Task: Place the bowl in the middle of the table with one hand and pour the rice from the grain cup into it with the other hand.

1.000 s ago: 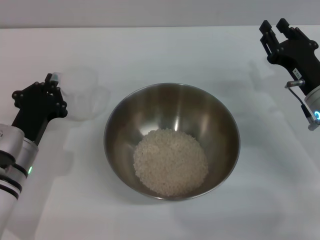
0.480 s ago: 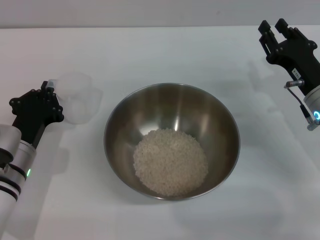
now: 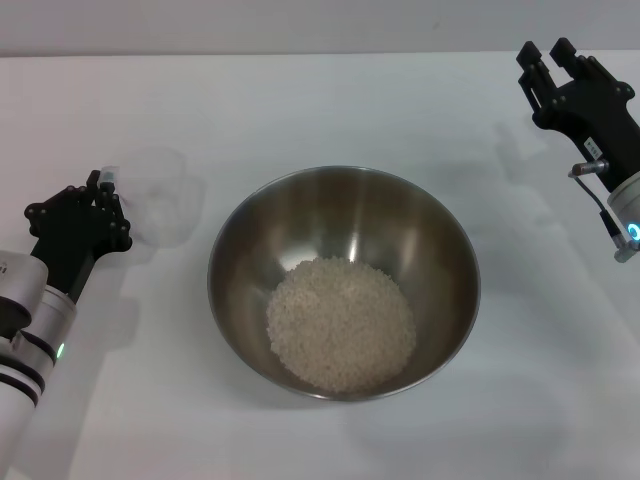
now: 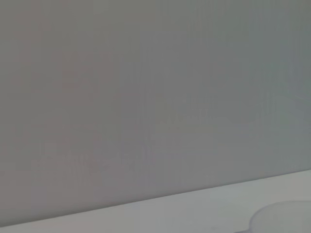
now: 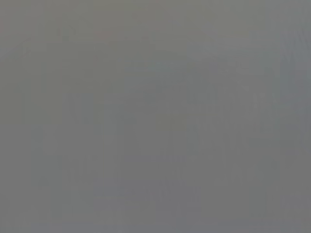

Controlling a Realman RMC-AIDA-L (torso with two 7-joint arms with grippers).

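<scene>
The steel bowl (image 3: 340, 205) stands in the middle of the white table (image 3: 330, 100), with a heap of rice (image 3: 340, 322) in its bottom. To its left the clear grain cup (image 3: 160, 195) rests on the table and looks empty. My left gripper (image 3: 100, 190) sits just left of the cup, close beside it; I cannot make out any contact. The cup's rim (image 4: 284, 218) shows at the edge of the left wrist view. My right gripper (image 3: 548, 52) hangs open at the far right, well away from the bowl. The right wrist view is blank grey.
Bare tabletop (image 3: 540, 380) surrounds the bowl on all sides. A grey wall (image 4: 146, 97) runs behind the table's far edge.
My left gripper has come down a little, still beside the cup, which stays on the table. The bowl, the rice and the right arm have not moved.
</scene>
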